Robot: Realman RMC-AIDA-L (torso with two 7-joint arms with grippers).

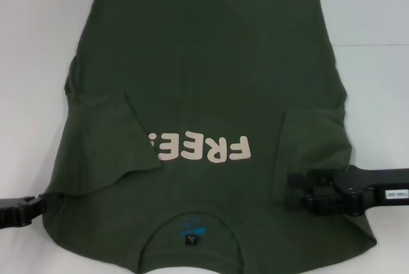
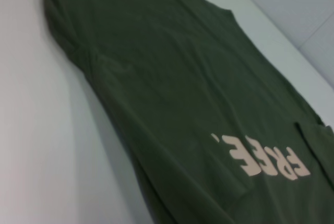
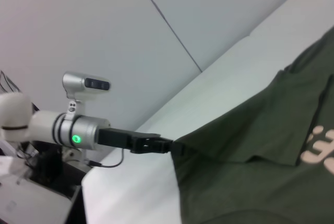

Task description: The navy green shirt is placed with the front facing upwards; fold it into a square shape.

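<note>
The navy green shirt [image 1: 204,95] lies flat on the white bench [image 1: 377,12], front up, collar nearest, hem farthest, both sleeves folded inward. At the near left shoulder edge the left hand [image 1: 39,205] is seen touching the cloth; it is closed. Over the near right shoulder the right hand [image 1: 295,191] rests; it is open. The cotton is judged soft, light and limp, best pinched at shoulder corners. "FREE!" [image 1: 203,148] is read in cream.
</note>
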